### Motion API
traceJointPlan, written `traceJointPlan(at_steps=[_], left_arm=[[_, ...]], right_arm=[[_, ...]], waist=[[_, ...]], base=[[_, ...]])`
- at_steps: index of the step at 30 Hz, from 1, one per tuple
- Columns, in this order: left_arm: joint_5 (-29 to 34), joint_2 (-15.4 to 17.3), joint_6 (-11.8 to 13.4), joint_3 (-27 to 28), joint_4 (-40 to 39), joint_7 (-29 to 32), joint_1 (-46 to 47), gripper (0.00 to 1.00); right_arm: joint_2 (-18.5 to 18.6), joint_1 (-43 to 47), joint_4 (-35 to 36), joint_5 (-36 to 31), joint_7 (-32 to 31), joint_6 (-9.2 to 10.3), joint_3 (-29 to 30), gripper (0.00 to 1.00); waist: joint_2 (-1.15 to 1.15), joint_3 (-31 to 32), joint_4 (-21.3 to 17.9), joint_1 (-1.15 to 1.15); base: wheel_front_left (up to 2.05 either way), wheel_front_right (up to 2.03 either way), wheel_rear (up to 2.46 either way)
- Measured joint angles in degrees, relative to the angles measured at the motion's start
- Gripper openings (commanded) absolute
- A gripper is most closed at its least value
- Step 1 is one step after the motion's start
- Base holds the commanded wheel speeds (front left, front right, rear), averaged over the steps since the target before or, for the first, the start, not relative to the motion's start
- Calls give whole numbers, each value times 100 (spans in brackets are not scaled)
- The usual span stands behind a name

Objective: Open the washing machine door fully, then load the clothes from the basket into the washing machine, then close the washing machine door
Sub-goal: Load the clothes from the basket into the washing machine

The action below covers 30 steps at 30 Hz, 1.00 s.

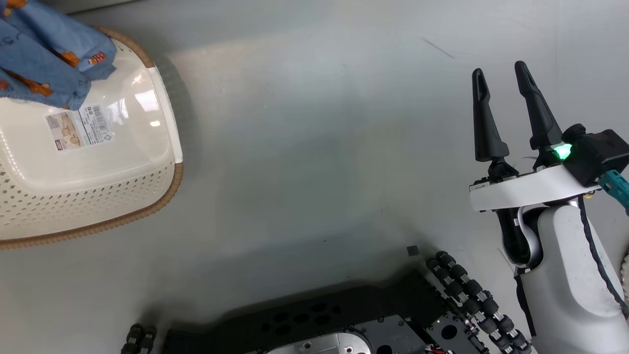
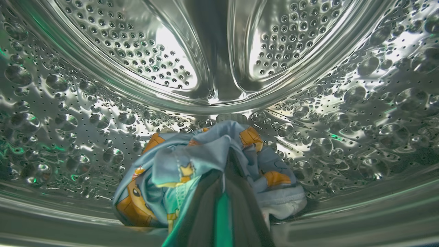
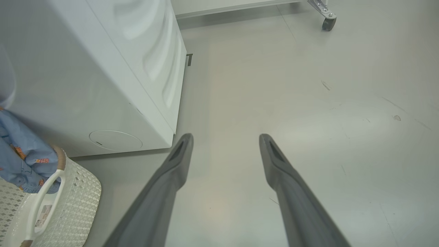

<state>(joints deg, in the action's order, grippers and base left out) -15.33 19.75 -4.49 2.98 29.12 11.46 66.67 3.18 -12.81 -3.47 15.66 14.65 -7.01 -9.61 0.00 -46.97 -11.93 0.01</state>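
Deep in the washing machine drum (image 2: 103,113) the left gripper (image 2: 229,156) clenches a blue garment (image 2: 178,161), surely to drop it there, while the right gripper (image 1: 499,71) hangs spread, empty.

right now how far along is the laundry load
Done: the door must be open, as the left jaws are inside the steel drum. In hand: they're shut on a blue printed garment low in the drum. Left: more blue clothes drape the basket; right jaws open, empty; door to close.
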Motion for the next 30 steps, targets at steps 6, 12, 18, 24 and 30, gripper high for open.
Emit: traceJointPlan(at_steps=[6, 12, 18, 24, 30], left_arm=[[48, -19, 5, -135, 190, -52, 180, 0], [193, -1, 5, -288, 377, -24, 516, 0], [305, 4, -2, -386, 587, -20, 645, 0], [683, 144, -52, -690, 327, -684, 1089, 0], [993, 241, -107, -955, 108, -1623, 1302, 0]], right_arm=[[-10, -79, -2, 51, 0, 0, -18, 100], [-21, -92, 0, 56, 0, 0, -24, 100], [-35, -110, -20, 57, 0, 0, -48, 100], [-38, -179, -36, 105, 0, 0, -96, 100], [-41, -232, -38, 174, 0, 0, -152, 100]], waist=[[0, -202, 32, 0], [0, -365, 50, 0], [0, -452, 80, 0], [0, -491, 97, 0], [0, -529, 82, 0]], base=[[0, 0, 0], [0, 0, 0], [0, 0, 0], [0, 0, 0], [0, 0, 0]])
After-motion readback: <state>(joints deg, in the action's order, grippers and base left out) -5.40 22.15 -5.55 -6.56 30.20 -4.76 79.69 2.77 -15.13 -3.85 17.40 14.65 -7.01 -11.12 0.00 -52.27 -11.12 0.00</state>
